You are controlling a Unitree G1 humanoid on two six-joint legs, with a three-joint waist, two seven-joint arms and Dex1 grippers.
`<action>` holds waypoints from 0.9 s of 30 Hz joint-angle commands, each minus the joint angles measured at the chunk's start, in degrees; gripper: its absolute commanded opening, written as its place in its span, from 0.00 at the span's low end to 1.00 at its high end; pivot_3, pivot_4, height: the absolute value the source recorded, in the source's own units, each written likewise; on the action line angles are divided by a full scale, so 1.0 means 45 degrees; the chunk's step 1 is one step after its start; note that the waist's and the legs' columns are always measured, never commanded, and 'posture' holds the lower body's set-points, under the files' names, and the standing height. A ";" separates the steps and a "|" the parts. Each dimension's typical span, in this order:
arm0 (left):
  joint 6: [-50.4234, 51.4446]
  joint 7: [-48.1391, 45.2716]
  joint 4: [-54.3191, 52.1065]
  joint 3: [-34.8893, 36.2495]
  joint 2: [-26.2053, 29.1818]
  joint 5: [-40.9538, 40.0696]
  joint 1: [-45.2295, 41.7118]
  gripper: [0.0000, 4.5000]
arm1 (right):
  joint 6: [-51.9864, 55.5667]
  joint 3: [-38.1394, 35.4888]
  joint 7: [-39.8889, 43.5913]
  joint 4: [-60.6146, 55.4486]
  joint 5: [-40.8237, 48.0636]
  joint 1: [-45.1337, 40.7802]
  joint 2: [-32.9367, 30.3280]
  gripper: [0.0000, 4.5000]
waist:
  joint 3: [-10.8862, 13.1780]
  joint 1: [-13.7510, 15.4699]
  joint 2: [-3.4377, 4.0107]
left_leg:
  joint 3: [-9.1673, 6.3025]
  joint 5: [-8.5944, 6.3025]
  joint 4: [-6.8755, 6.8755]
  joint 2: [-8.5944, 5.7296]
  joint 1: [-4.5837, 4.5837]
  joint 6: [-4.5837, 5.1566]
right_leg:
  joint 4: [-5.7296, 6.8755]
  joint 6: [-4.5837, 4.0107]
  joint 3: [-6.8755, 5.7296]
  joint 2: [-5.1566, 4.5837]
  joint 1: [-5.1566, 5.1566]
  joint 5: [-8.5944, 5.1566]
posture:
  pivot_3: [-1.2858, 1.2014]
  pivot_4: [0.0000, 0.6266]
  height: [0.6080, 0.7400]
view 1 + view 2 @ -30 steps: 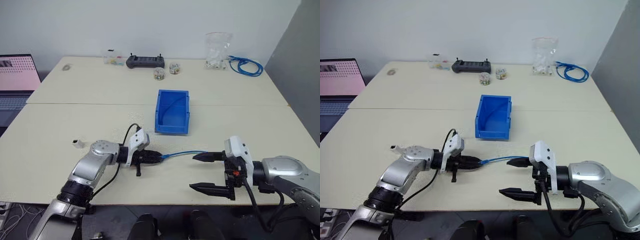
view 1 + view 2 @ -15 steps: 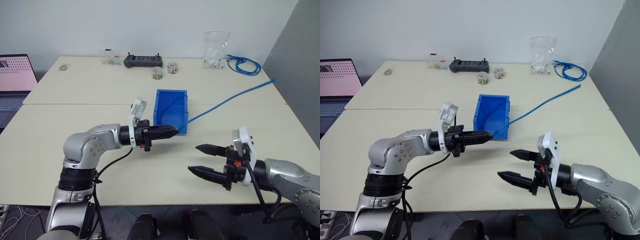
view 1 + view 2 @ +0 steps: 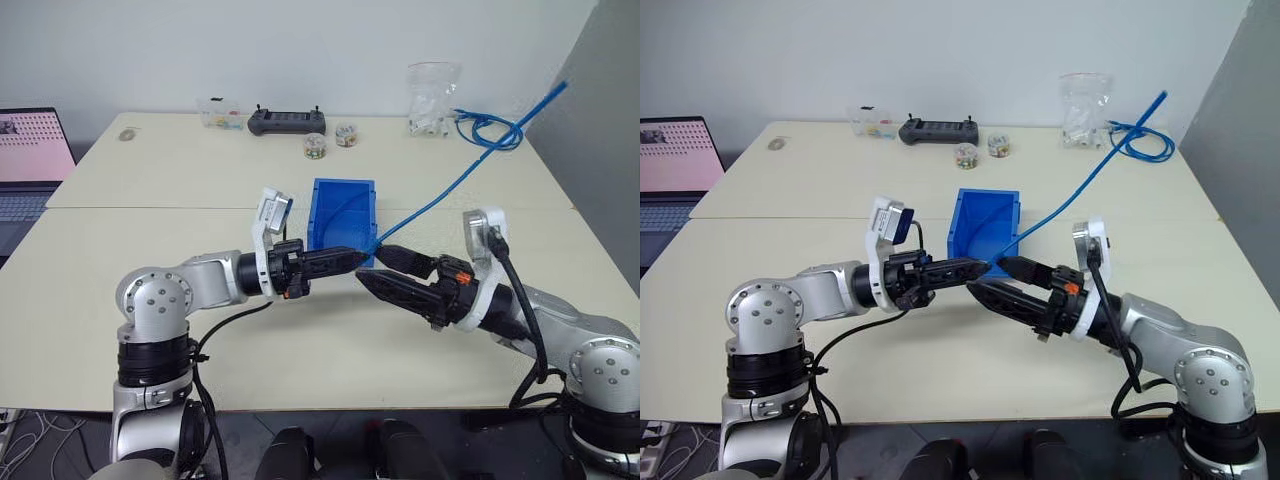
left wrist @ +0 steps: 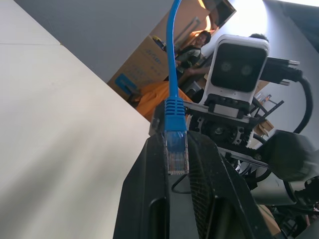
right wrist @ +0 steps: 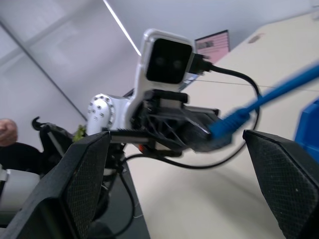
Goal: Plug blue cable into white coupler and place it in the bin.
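I have both arms raised above the near half of the table (image 3: pixel 150 190), their hands pointing at each other in front of the bin (image 3: pixel 343 215). My left hand (image 3: pixel 345 258) has its fingers pressed together on the plug end of the blue cable (image 3: pixel 455 180); in the left wrist view the clear plug (image 4: pixel 176 155) sits clamped between the two black fingers (image 4: pixel 144 199), with the blue boot just past it and the cable running straight away from the tips. From that pinch the cable rises through the air to the far right, over the right side of the table, its free end up against the grey wall. My right hand (image 3: pixel 385 268) is spread wide, one finger above and one below, its tips just beside the left hand's tips; the cable passes close by the upper finger, and I cannot tell whether it touches. The right hand holds nothing. The bin stands empty-looking near the middle of the table, just beyond the two hands. At the far edge lie a black controller (image 3: pixel 288 122), two small round jars (image 3: pixel 315 147), a clear bag (image 3: pixel 433 100) and a coiled bundle of blue cable (image 3: pixel 488 130). A laptop (image 3: pixel 35 160) sits at far left.
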 commanded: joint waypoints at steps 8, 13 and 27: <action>-0.0169 0.1056 -0.0617 0.0135 0.0166 -0.1542 0.0082 0.05 | -0.0430 0.0224 0.0025 0.0455 0.0768 -0.0881 -0.0047 1.00 | 0.0001 0.0008 0.0002 | 0.0005 0.0000 0.0000 -0.0003 -0.0003 0.0000 | -0.0003 0.0000 0.0003 -0.0002 -0.0003 0.0000 | 0.52 0.24 1.00; -0.0276 0.1187 -0.0766 0.0057 0.0356 -0.1850 0.0344 0.05 | -0.0461 0.0119 0.0086 0.0675 0.1253 -0.1026 -0.0213 0.69 | 0.0002 0.0007 0.0003 | 0.0006 0.0000 -0.0001 -0.0003 -0.0006 0.0000 | -0.0006 0.0000 0.0005 -0.0003 -0.0006 0.0000 | 0.52 0.24 1.00; -0.0823 0.0469 -0.0981 -0.0393 0.1247 -0.1745 0.1006 0.05 | -0.0454 -0.0044 -0.0086 0.1160 0.3103 -0.1027 -0.0576 0.03 | 0.0004 0.0016 0.0006 | 0.0009 0.0000 0.0002 -0.0003 -0.0067 0.0000 | 0.0001 -0.0002 0.0006 -0.0002 -0.0072 0.0002 | 0.52 0.24 1.00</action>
